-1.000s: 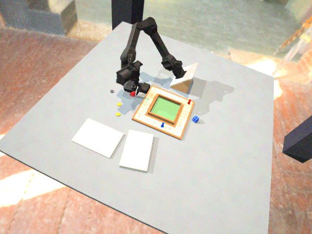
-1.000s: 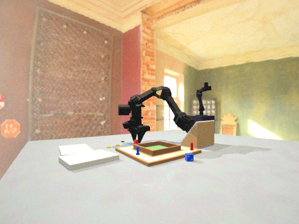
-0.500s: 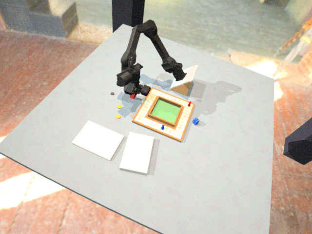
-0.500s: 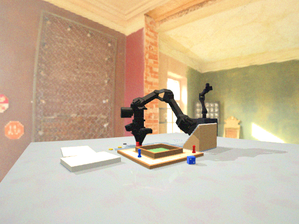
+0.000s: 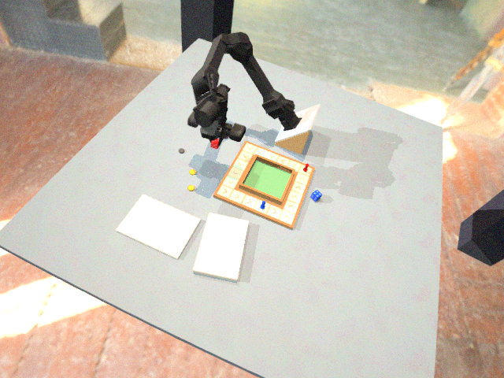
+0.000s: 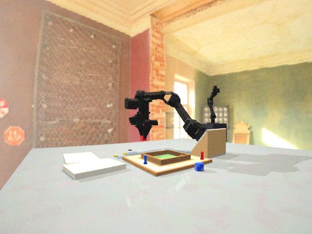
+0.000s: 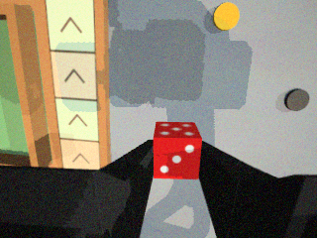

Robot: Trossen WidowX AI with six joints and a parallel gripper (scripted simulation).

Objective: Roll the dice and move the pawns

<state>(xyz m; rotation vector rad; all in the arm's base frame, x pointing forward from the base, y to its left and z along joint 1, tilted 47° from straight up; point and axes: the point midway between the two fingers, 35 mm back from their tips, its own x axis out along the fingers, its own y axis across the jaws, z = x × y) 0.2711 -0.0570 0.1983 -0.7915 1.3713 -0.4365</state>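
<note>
My gripper (image 5: 215, 142) (image 6: 143, 136) (image 7: 174, 147) is shut on the red die (image 5: 214, 143) (image 6: 143, 138) (image 7: 176, 160) and holds it above the table, beside the board. In the wrist view its top face shows five pips and its near face three. The blue die (image 5: 316, 195) (image 6: 199, 166) lies on the table outside the board. The tray (image 5: 260, 195) (image 6: 152, 159) with a green floor is empty in the middle of the board. The red pawn (image 5: 305, 167) (image 6: 202, 155) stands near one corner of the arrowed track. The blue pawn (image 5: 262, 205) (image 6: 145, 160) stands on another side.
Two yellow discs (image 5: 192, 172) (image 5: 190, 187) and a dark grey disc (image 5: 181, 150) (image 7: 297, 99) lie near the board. Two white slabs (image 5: 158, 225) (image 5: 222, 246) lie beyond them. A wedge-shaped block (image 5: 294, 142) (image 6: 216, 143) stands behind the board, near the arm.
</note>
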